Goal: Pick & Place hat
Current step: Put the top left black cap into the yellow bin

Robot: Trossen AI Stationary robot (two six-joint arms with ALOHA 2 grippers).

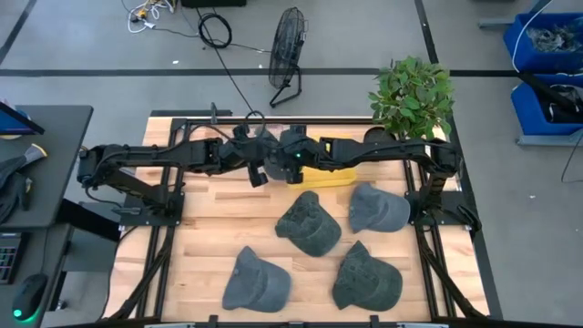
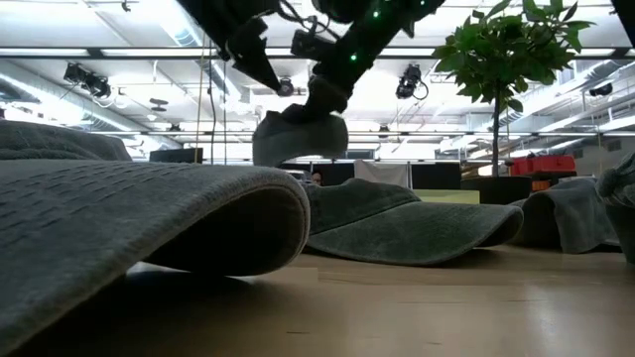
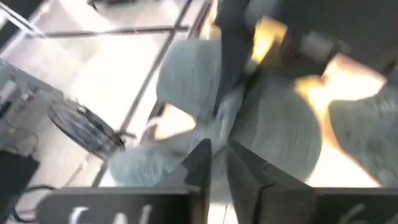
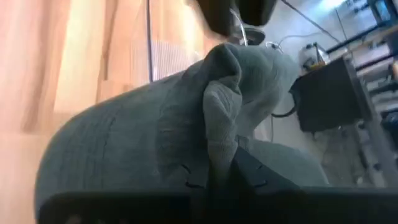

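Note:
A grey cap [image 2: 298, 137] hangs in the air over the far middle of the table, and my right gripper [image 2: 327, 97] is shut on it. The right wrist view shows its bunched cloth [image 4: 186, 124] filling the picture. My left gripper [image 1: 258, 176] hovers just to the left of it. Its fingers [image 3: 200, 163] point toward the cap [image 3: 186, 81] with a narrow gap between them, and nothing is in that gap. Several more grey caps lie flat on the table: [image 1: 308, 221], [image 1: 378, 208], [image 1: 257, 281], [image 1: 366, 276]. My right gripper pinches a raised fold of the cap's crown cloth [image 4: 219, 118] between its two fingers, coming from above and slanting down. The cap is lifted clear of the table and hangs below the fingers, its brim end drooping [image 2: 270, 147].
A yellow box [image 1: 332, 175] sits under the right arm near the table's far edge. A potted plant [image 1: 412, 96] stands at the far right corner. Black frame rails run along both sides. The near-left part of the wooden top [image 1: 205, 228] has a grey cap on it.

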